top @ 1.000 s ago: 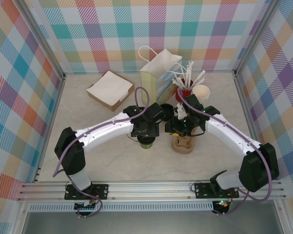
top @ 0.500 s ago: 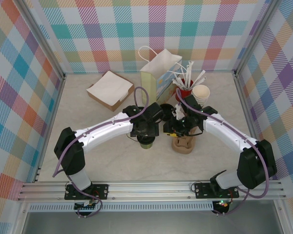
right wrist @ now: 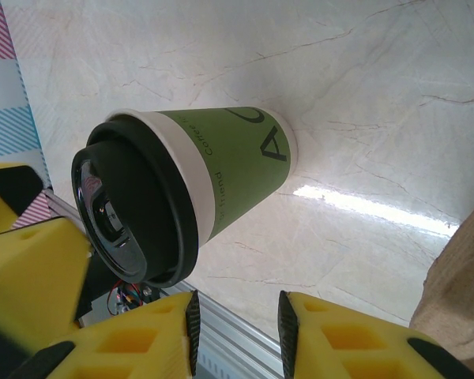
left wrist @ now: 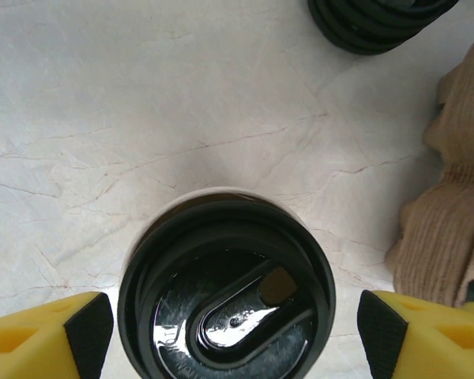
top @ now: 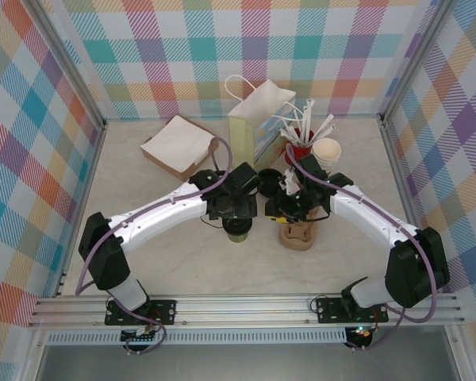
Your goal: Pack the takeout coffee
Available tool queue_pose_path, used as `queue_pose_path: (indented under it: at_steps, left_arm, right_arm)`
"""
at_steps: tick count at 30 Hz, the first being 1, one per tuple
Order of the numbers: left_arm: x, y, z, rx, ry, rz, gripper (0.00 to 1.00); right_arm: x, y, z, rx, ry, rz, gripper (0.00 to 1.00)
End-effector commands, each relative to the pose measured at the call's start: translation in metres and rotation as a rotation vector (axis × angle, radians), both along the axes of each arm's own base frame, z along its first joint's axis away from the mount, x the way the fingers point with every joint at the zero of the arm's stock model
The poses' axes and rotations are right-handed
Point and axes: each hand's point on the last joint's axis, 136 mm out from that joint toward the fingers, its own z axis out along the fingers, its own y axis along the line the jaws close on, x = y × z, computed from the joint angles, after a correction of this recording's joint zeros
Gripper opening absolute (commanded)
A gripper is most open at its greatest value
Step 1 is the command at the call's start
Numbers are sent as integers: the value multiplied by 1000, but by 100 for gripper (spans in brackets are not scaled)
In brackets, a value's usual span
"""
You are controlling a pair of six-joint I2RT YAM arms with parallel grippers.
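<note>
The left arm is moving: since a moment ago its elbow has swung out to the left and its wrist has slid a little toward the back wall. The right arm is staying just where it was half a second ago. The takeout coffee [top: 238, 232] is staying in the same spot too.

The takeout coffee is standing upright on the pale marble surface [top: 166, 254]. It is just to the left of the brown pulp cup carrier [top: 297, 236] and is not sitting in any of its holes. A black lid is sitting on top of the cup.

The left pincer [left wrist: 237, 335] is hanging right over the lid, spread wide. Its yellow pads [left wrist: 47, 332] are waiting on either side of the cup and are not touching it. A stack of black lids [left wrist: 379, 20] is lying farther back, and the carrier [left wrist: 450, 213] is peeking in at the right.

The right pincer [right wrist: 237, 339] is hanging above the carrier [right wrist: 458, 292] with a small gap between its yellow fingers, pinching nothing. Its camera is looking at the green side of the cup [right wrist: 221, 178].

A big black "A" is showing on the green side. A small word is running along the green just below the cream band, and it seems to say "Coffee". Tiny raised letters are showing on the lid, too small to read.
</note>
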Motion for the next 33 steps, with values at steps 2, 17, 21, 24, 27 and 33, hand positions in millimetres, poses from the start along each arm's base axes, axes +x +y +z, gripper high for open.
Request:
queue_pose_path:
  at_steps: [2, 17, 21, 24, 27, 33]
  left_arm:
    - [-2, 21, 18, -18, -33, 32, 83]
    - [-18, 48, -9, -230, 61, 105, 80]
    - [-16, 49, -14, -223, 71, 107, 80]
    - [-15, 48, -19, -214, 81, 106, 80]
    - [-14, 50, -23, -194, 86, 110, 80]
    - [-14, 56, -32, -151, 95, 124, 79]
  right_arm:
    - [-3, 6, 7, 20, -16, 32, 36]
    - [-11, 39, 4, -27, -9, 137, 46]
    - [-12, 45, 2, -26, -3, 155, 47]
    - [-12, 49, 1, -22, 3, 163, 47]
    - [-12, 53, 0, -20, 6, 171, 47]
    - [-13, 58, -4, -30, 16, 183, 47]
